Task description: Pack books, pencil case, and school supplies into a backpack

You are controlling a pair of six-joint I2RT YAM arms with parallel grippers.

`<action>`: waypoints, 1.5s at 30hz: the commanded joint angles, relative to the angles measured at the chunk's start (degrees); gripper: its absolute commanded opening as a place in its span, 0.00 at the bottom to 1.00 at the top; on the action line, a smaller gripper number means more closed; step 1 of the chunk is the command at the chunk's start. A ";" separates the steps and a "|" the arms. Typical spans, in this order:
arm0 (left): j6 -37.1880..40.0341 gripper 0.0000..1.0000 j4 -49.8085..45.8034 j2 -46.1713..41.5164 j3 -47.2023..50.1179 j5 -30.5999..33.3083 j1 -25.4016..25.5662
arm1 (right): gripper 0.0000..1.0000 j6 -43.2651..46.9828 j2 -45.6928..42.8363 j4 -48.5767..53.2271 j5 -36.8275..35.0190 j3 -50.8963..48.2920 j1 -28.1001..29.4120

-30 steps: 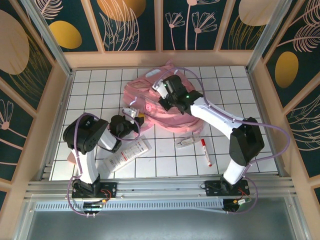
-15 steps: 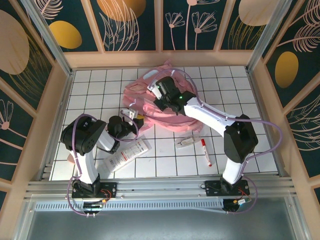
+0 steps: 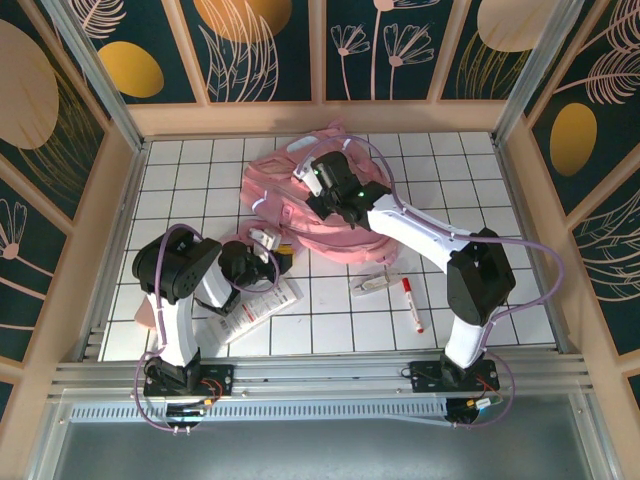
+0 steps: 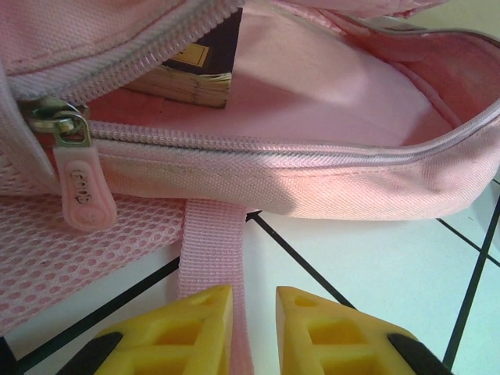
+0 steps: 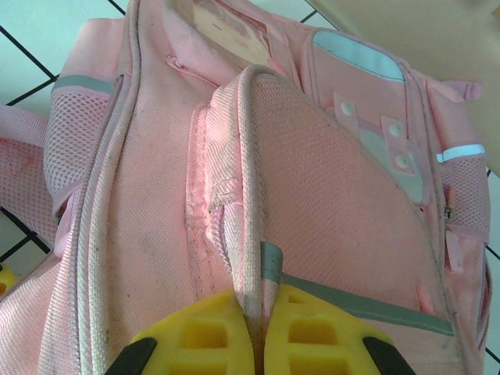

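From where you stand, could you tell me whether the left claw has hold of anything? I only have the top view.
Observer: No. Its wrist view shows the left claw open and empty by a pink webbing that hangs off the backpack.
Operator: Thank you. Is the backpack open there?
Observer: It is. The zip is undone, and the book lies inside.
Operator: And the right claw, please?
Observer: The right claw is shut on the piped edge of the backpack's front panel.
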State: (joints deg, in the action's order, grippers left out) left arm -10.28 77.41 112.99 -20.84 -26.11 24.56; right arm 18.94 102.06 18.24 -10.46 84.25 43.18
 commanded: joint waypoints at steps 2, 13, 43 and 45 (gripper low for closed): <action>0.88 0.29 3.51 -0.77 0.62 2.00 0.05 | 0.00 -0.28 -2.38 -7.20 0.57 -0.26 -0.03; 1.78 0.34 1.84 -2.68 -1.82 13.32 0.05 | 0.00 0.59 -6.00 -9.01 4.08 -4.29 0.44; 2.32 0.00 13.03 2.52 1.07 -5.69 0.14 | 0.00 -3.29 -0.80 -8.63 2.75 0.16 -1.43; 2.44 0.00 12.78 2.04 0.78 -7.24 0.34 | 0.00 -3.60 -0.34 -8.45 2.90 0.37 -1.35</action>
State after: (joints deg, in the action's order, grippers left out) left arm -7.75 86.98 114.72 -20.14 -25.23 24.27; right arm 17.56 100.84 16.69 -7.38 80.90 42.30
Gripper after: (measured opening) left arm 0.049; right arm 0.065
